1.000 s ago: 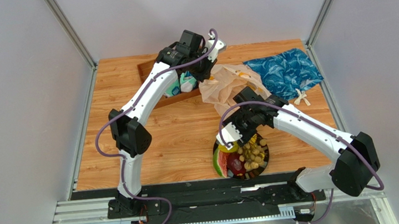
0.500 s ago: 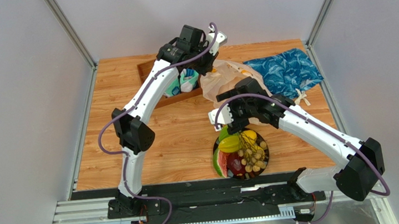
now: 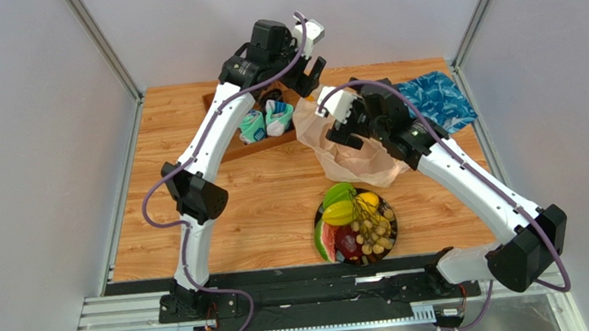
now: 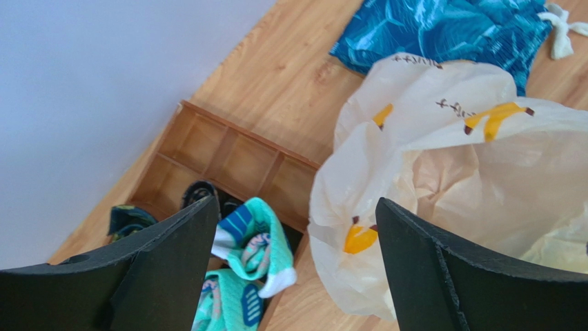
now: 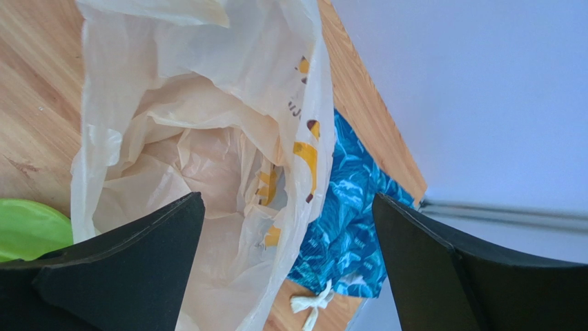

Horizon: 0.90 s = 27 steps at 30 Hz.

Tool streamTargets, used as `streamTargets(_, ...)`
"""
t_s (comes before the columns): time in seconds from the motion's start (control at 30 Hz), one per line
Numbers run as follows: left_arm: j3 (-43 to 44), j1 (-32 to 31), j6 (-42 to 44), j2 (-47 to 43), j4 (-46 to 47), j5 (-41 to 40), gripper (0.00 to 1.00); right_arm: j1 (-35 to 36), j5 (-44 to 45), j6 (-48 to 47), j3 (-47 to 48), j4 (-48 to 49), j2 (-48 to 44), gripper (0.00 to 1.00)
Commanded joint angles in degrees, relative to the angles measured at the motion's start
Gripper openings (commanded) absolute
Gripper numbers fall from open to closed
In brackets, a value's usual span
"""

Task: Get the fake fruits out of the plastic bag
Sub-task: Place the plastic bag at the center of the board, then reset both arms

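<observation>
The plastic bag [image 3: 365, 165] lies crumpled on the table, beige with orange print, its mouth gaping in the left wrist view [image 4: 448, 179] and the right wrist view [image 5: 200, 138]. No fruit shows inside it. The fake fruits sit on a dark plate [image 3: 393, 233] in front of the bag: green piece [image 3: 339, 193], starfruit [image 3: 339, 212], watermelon slice [image 3: 327, 242], dark red one [image 3: 348, 242], grape bunch [image 3: 375, 235]. My left gripper [image 3: 307, 82] [image 4: 295, 203] hangs open above the bag's far left edge. My right gripper [image 3: 342, 134] [image 5: 288, 198] hovers open over the bag, holding nothing.
A blue patterned bag [image 3: 431, 97] [image 4: 442, 31] [image 5: 345, 221] lies at the back right, touching the plastic bag. A wooden compartment tray [image 3: 221, 101] [image 4: 228, 148] with teal-and-white socks [image 3: 264, 123] [image 4: 248, 227] stands at the back left.
My left gripper opened, let go of the bag and rose. My right gripper opened, left the starfruit on the plate and swung back over the bag, which has slumped toward the plate.
</observation>
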Motion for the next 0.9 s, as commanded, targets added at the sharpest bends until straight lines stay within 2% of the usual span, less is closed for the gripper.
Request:
streamTargets(0.0, 1.47, 0.82, 0.67, -6.40, 2.04, -2.61, 0.95, -3.53, 1.70, 8.68, 1.65, -0.82, -1.79, 1.00)
streamTargets(0.1, -4.40, 2.31, -0.65, -12.11, 0.64, -2.78, 0.95, -8.44, 1.69, 13.77, 2.62, -4.60, -2.67, 1.00)
streamTargets(0.2, -11.70, 4.42, -1.26, -18.01, -1.21, -2.87, 0.95, -18.10, 0.37, 21.04, 4.03, -8.21, -1.88, 0.99)
streamTargets(0.23, -13.73, 4.95, -1.35, -19.59, -1.47, -3.13, 0.95, -23.35, 0.55, 22.56, 4.03, -9.43, -1.44, 0.98)
streamTargets(0.37, -26.53, 8.20, -0.83, -28.63, -2.53, -4.19, 0.95, -33.32, 1.77, 29.16, 2.90, -13.40, 1.46, 0.99)
streamTargets(0.47, -34.54, 10.31, -0.21, -33.39, -2.71, -4.37, 0.96, -33.68, 4.06, 30.92, -3.49, -11.65, -0.29, 1.00)
streamTargets(0.57, -41.49, 12.59, -0.21, -37.26, -2.27, -4.36, 0.96, -33.60, 0.22, 31.19, -8.69, -9.80, -4.07, 1.00)
streamTargets(0.87, -52.76, 16.21, -2.14, -43.42, -1.13, -4.10, 0.95, -33.68, -4.98, 32.34, -12.23, -9.45, -5.57, 1.00)
